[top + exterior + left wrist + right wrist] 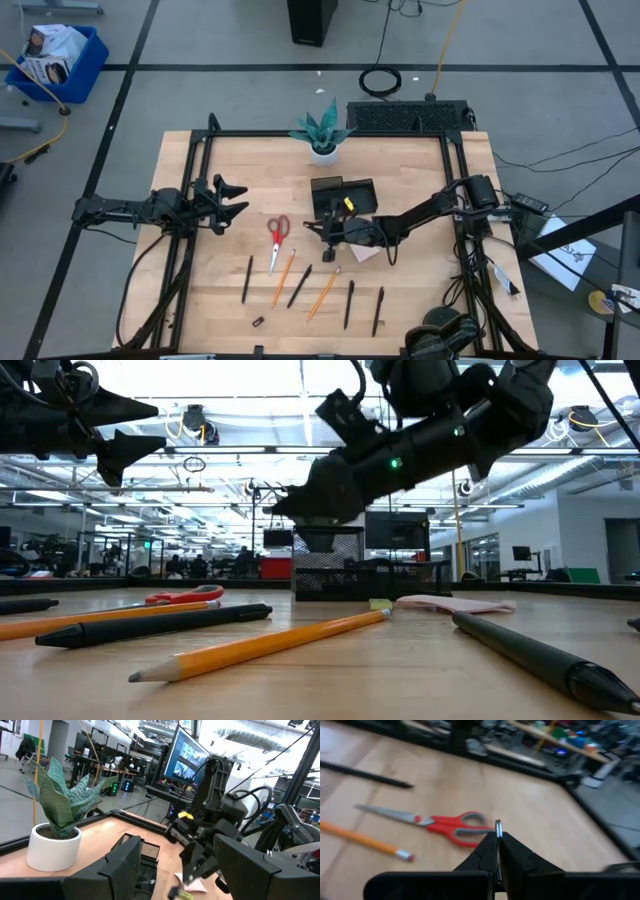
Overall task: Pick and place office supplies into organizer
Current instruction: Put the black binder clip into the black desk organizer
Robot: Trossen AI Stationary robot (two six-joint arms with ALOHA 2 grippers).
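Note:
My right gripper (327, 230) hangs above the table just near of the black organizer (345, 195), pointing toward the red-handled scissors (277, 238). It is shut on a small clip, of which only a silver wire loop shows. My left gripper (235, 200) waits open at the table's left, touching nothing. Black pens (300, 285) and orange pencils (322, 295) lie flat toward the near edge. A pink pad (365, 252) lies under the right arm, with a yellow-green clip (380, 603) beside it. A black clip (258, 322) lies at the front. My right gripper pinches the clip's thin wire loop (497, 824) between its two fingertips, and the loop sticks out just past them. The fingers come nearly level from the table's right side. The loop is lifted clear of the table. The fingers hide the rest of the clip.
A white pot with a teal plant (323, 135) stands at the far edge behind the organizer. Black frame rails (200, 160) run along the table's left, right and far sides. Bare wood lies between the scissors and the left arm.

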